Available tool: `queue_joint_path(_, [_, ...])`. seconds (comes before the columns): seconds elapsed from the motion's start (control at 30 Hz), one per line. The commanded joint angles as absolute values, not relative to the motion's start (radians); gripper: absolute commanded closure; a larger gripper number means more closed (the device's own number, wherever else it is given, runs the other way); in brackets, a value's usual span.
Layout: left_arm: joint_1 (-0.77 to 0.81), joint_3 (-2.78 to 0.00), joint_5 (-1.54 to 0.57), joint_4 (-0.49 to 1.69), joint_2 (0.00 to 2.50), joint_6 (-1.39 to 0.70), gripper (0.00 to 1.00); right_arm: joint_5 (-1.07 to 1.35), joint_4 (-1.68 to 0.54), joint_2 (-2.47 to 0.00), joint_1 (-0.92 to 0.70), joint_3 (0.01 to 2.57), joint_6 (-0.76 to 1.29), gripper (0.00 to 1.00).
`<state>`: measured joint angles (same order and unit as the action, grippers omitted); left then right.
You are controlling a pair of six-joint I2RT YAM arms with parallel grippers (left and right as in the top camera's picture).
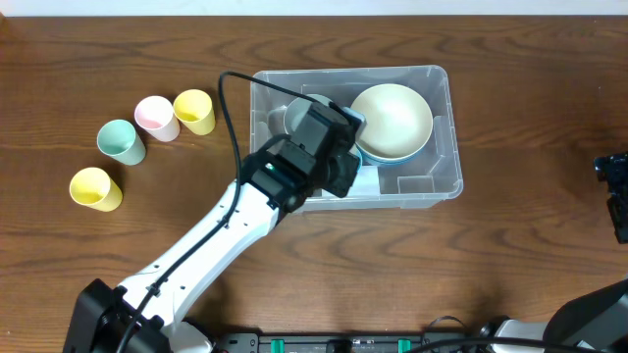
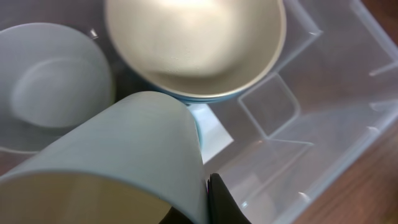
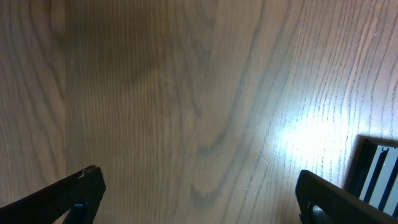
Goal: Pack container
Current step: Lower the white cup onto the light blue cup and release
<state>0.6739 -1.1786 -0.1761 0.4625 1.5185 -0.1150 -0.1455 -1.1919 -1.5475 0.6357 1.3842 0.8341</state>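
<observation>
**Wooden desk (image 1: 530, 88): left claw shut on cup over container**

Left claw (image 2: 199, 208) grips a pale blue cup (image 2: 124, 143) by its wall, over the left half of the container (image 1: 442, 127) at desk centre. Inside lie a grey bowl (image 1: 283, 118), left, and a cream bowl (image 1: 392, 118), right. Four loose cups (image 1: 155, 118) stand further left. Right claw (image 3: 199, 193) gapes empty, far right.

No readable text, number or brand anywhere; only a blank-looking white label (image 2: 210, 132) on the container (image 2: 348, 87) floor, centre frame.

Pale blue cup (image 2: 118, 155) cropped at bottom edge, grey bowl (image 2: 50, 81) cut off left, container (image 2: 336, 130) partly cropped.
</observation>
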Motion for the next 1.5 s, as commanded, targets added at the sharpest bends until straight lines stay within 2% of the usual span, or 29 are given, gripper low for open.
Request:
queue_joint_path(0.0, [0.699,-1.205,-0.155,0.458,1.513,-0.097,0.94,-0.15,-1.193,-1.545,0.642,1.384,0.852,0.01])
queue_joint_path(0.73, [0.702,-1.205,-0.077,0.462,1.562,-0.097,0.94,-0.149,-1.193,-1.545,0.642,1.384,0.852,0.01])
queue_joint_path(0.87, [0.703,-1.205,-0.076,0.457,1.562,-0.096,0.83,-0.149,-1.193,-1.545,0.642,1.384,0.852,0.01])
queue_joint_path(0.97, [0.702,-1.205,-0.076,0.454,1.562,-0.096,0.71,-0.149,-1.193,-1.545,0.642,1.384,0.852,0.01])
queue_joint_path(1.27, [0.693,-1.211,-0.012,0.456,1.551,-0.097,0.59,-0.149,-1.193,-1.545,0.642,1.384,0.852,0.01])
queue_joint_path(1.47, [0.566,-1.346,-0.001,0.644,1.439,-0.109,0.55,-0.149,-1.193,-1.545,0.642,1.384,0.852,0.01])
